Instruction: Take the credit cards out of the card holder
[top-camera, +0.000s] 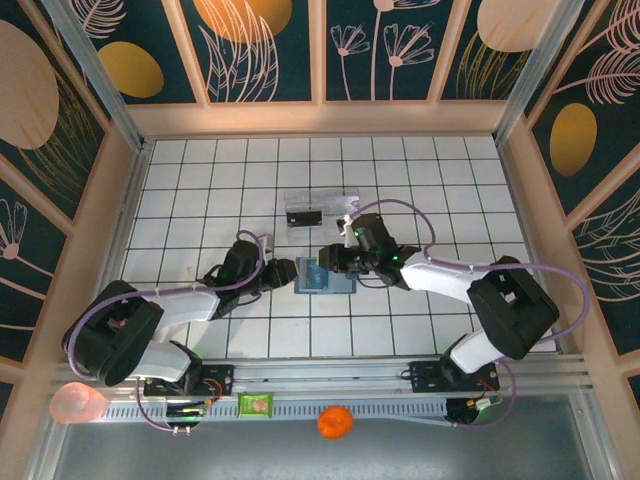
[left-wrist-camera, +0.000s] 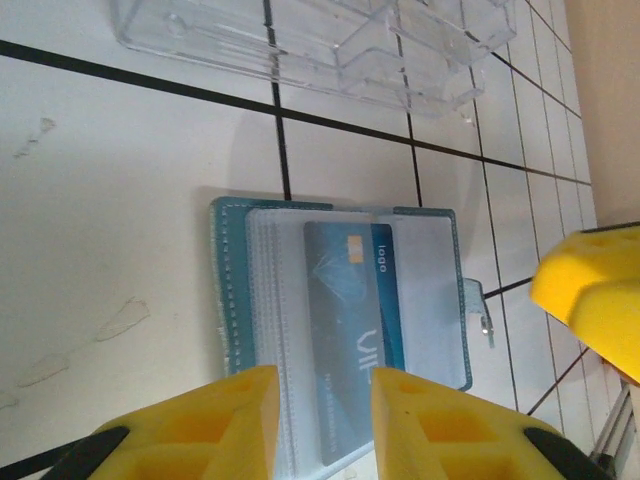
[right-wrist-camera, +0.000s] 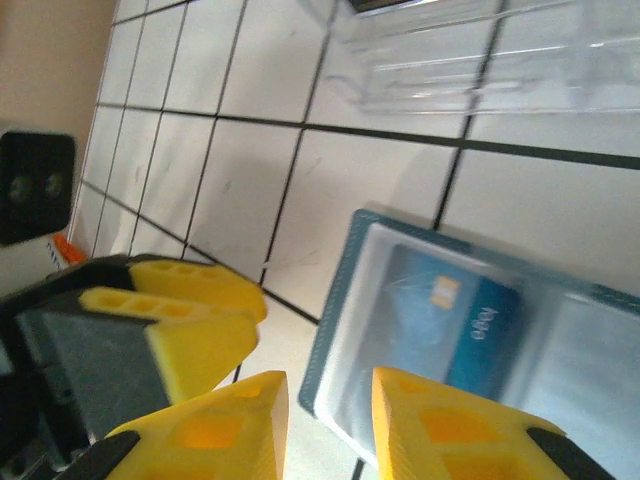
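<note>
The teal card holder (top-camera: 326, 279) lies open on the white tiles between my two grippers. A blue credit card (left-wrist-camera: 352, 330) with a gold chip sits under a clear sleeve in it, and the same card (right-wrist-camera: 452, 318) appears in the right wrist view. My left gripper (left-wrist-camera: 325, 405) hovers low at the holder's (left-wrist-camera: 226, 290) left edge, jaws apart, the sleeve stack and the card's end lying in the gap. My right gripper (right-wrist-camera: 330, 415) is open over the middle of the holder's (right-wrist-camera: 343, 305) far edge. In the top view the left gripper (top-camera: 290, 272) and right gripper (top-camera: 335, 262) flank the holder.
A clear plastic tray (top-camera: 318, 208) stands just beyond the holder, its wall (left-wrist-camera: 330, 45) close to both wrists. On the near rail sit a pink cup (top-camera: 78, 403), a green packet (top-camera: 255, 404) and an orange ball (top-camera: 335, 422). Wooden walls bound the tiled floor.
</note>
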